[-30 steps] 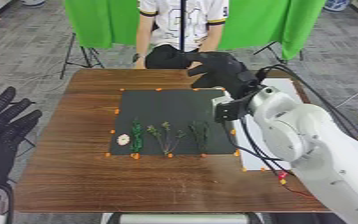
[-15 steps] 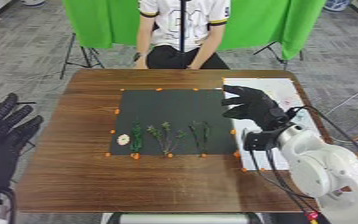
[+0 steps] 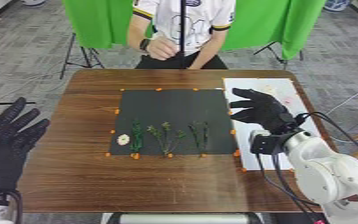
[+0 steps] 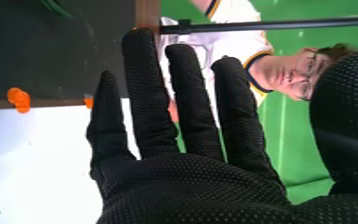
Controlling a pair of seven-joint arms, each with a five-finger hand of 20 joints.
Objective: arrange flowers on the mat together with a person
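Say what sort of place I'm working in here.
Probably a robotics lab or small test studio: a green cloth hangs behind the wooden table, grey carpet surrounds it, and orange markers line the black mat.

Green curtain and brown table on a grey floor
A green curtain [image 3: 100,27] hangs beyond the far side of the brown wooden table [image 3: 60,175]; a dark upright pole [image 3: 182,30] stands in front of the cloth; thin black stand legs [image 3: 70,52] spread over the grey floor [image 3: 33,60] near the curtain's lower edge; small orange blobs [image 3: 136,156] dot the tabletop; a blue-and-white pot [image 3: 335,4] sits at the head view's top edge, towards the right, well apart from the table.
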